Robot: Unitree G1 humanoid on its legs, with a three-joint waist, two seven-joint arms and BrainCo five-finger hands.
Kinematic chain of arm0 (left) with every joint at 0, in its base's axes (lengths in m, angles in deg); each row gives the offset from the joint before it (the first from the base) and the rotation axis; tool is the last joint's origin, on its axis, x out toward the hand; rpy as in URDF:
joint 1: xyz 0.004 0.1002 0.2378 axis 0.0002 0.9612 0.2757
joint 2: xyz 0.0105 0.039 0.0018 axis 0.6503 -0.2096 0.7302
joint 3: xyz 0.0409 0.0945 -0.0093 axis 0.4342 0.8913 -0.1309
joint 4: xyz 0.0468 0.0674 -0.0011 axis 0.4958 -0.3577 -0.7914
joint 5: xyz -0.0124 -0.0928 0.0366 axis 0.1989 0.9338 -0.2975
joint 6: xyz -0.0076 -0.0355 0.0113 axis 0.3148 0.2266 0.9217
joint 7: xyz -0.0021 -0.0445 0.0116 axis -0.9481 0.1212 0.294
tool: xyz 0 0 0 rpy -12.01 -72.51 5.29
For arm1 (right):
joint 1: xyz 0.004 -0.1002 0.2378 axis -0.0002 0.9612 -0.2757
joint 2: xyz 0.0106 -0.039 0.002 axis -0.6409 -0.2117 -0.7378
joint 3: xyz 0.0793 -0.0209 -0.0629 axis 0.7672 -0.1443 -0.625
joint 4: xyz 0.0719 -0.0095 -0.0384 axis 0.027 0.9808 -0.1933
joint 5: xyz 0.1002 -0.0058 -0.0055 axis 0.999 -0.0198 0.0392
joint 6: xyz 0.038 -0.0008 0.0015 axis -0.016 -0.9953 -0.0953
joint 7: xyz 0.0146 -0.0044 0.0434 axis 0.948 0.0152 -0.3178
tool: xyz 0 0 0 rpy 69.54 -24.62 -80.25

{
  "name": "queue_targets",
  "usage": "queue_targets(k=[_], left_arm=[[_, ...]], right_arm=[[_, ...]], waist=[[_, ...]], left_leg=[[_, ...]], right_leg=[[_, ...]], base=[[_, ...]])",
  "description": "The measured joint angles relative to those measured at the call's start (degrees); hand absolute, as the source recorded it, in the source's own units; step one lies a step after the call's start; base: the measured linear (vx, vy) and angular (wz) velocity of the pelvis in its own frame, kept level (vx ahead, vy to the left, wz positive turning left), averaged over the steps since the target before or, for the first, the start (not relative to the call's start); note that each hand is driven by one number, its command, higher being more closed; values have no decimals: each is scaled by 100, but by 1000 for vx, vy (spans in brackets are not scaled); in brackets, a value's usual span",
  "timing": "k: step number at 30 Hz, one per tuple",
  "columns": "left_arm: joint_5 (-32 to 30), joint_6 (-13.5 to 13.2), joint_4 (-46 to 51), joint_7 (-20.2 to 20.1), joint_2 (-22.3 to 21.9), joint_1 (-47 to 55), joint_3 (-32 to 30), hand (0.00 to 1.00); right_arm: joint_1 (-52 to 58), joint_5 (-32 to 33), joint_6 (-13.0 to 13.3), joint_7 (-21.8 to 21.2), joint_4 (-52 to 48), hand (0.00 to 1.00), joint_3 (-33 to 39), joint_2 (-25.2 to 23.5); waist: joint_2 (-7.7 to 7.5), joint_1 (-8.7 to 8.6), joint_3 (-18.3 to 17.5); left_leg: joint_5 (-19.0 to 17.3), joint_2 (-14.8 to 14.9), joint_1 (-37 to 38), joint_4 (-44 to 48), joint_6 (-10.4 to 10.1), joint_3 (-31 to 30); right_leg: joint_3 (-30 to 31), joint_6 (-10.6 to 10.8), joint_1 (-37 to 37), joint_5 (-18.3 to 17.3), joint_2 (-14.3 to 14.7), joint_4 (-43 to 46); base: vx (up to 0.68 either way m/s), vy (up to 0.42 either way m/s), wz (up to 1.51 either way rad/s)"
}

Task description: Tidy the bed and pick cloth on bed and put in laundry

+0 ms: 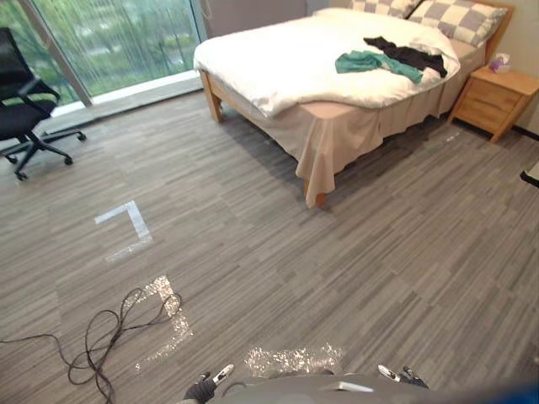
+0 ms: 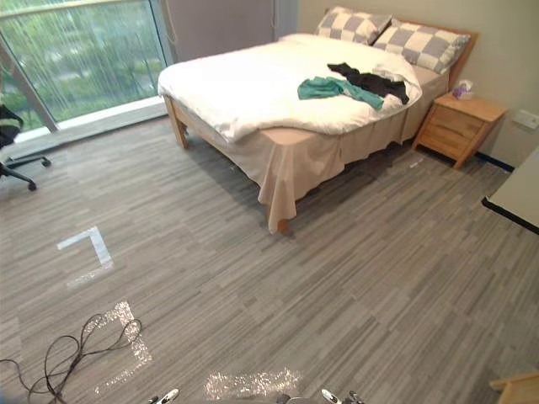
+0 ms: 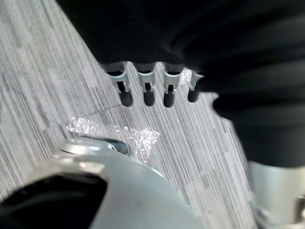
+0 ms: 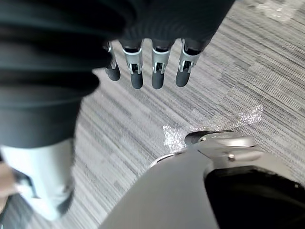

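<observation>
Dangling left hand (image 3: 147, 86) and right hand (image 4: 159, 67) empty, fingers straight, over floor (image 1: 337, 278); facing green cloth (image 1: 370, 62) touching black cloth (image 1: 408, 54) on bed (image 1: 278, 59).

The bed (image 1: 212, 94) stands at 1 o'clock across the floor. Its white duvet (image 1: 278, 59) is rumpled and askew, baring the beige sheet (image 1: 337, 139) at the near corner, with two checked pillows (image 1: 459, 18) at the head. On the duvet near the pillows a teal cloth (image 1: 370, 62) lies crumpled, and a black cloth (image 1: 410, 55) sprawls touching it at its 2 o'clock.
</observation>
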Motion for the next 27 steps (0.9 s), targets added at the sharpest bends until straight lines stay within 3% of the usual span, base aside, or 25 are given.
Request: queue_targets(k=[8,15,23,25,27], left_arm=[[-161,-98,-97,42,-17,-137,-10,0],[-267,67,-96,45,-12,-281,-50,0],[-383,61,-93,33,4,-328,-48,0],[-389,40,-87,33,26,-332,-48,0],[-396,-1,-81,36,36,-354,-49,0]], right_arm=[[-41,-60,-34,-9,106,0,55,9],[-137,-80,-120,2,105,0,60,7],[-205,-238,-113,15,103,0,39,7],[-224,-265,-113,68,102,0,6,-4],[-233,-266,-112,83,87,0,-67,19]], waist=[[6,0,34],[-4,3,159],[-40,6,236],[-83,-1,277],[-47,-4,320]], left_leg=[[38,-17,392,-297,46,37],[3,-20,496,-300,-13,53],[-19,-31,465,-306,-47,61],[-87,-32,348,-247,-101,107],[-383,43,10,286,-158,182]], right_leg=[[-139,22,458,123,21,-468],[-219,280,559,140,0,-469],[-247,275,546,137,-15,-477],[-250,162,428,55,-21,-504],[-255,102,344,15,9,-493]], base=[[133,22,1],[25,11,1],[-56,-18,-1],[-123,-37,-5],[-22,-37,-15]])
